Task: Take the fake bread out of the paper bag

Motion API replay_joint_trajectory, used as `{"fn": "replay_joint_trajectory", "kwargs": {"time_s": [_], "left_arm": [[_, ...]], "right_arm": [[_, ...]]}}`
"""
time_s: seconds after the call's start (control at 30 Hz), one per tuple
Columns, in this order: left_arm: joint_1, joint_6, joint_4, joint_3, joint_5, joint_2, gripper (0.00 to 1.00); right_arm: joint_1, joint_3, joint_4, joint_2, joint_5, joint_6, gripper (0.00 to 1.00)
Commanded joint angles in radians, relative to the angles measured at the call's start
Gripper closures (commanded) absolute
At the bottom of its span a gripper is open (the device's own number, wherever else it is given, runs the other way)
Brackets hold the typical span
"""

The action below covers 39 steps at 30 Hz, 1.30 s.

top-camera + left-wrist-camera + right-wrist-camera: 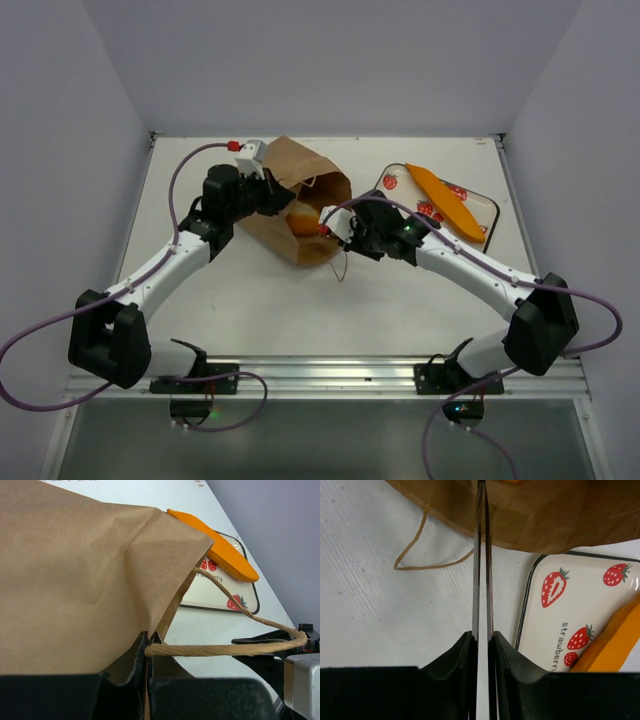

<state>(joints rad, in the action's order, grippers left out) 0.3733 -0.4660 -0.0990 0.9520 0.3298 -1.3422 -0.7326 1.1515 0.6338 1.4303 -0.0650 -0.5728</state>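
Note:
The brown paper bag (300, 200) lies on its side mid-table, its mouth facing right. An orange piece of fake bread (303, 218) shows inside the mouth. My left gripper (270, 195) is shut on the bag's upper rim; in the left wrist view its tips (147, 639) pinch the paper edge (75, 580) beside a twisted handle (225, 650). My right gripper (333, 222) hovers at the mouth's near edge. In the right wrist view its long fingers (481, 485) stand a thin slit apart with bare table showing between them, and their tips reach over the bag's lower rim (545, 520).
A strawberry-print tray (478, 205) sits to the right of the bag with a long orange loaf (445, 198) on it, also in both wrist views as the loaf (220, 550) and the tray (560, 615). The bag's other handle (415, 555) lies looped on the table.

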Motion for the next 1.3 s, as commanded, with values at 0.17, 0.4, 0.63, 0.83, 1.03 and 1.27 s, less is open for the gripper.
{"fn": "replay_joint_trajectory", "kwargs": {"time_s": [0.17, 0.4, 0.63, 0.83, 1.03, 1.27], "left_arm": [[-0.008, 0.012, 0.007, 0.065, 0.046, 0.04, 1.0], [-0.01, -0.036, 0.025, 0.097, 0.077, 0.037, 0.99], [-0.01, -0.045, 0.07, 0.136, 0.083, 0.037, 0.99], [-0.011, -0.045, 0.088, 0.149, 0.077, 0.038, 0.99], [-0.013, -0.028, 0.097, 0.169, 0.055, 0.037, 0.99], [-0.016, -0.028, 0.097, 0.171, 0.06, 0.037, 0.99]], "right_arm": [[-0.002, 0.027, -0.088, -0.031, -0.088, -0.154, 0.63], [-0.047, 0.002, -0.12, -0.005, -0.154, -0.229, 0.53], [-0.09, -0.038, -0.221, 0.016, -0.275, -0.292, 0.47], [-0.117, -0.073, -0.238, 0.016, -0.326, -0.354, 0.46], [-0.128, -0.096, -0.204, -0.022, -0.317, -0.381, 0.46], [-0.136, -0.104, -0.197, -0.045, -0.354, -0.403, 0.46]]}}
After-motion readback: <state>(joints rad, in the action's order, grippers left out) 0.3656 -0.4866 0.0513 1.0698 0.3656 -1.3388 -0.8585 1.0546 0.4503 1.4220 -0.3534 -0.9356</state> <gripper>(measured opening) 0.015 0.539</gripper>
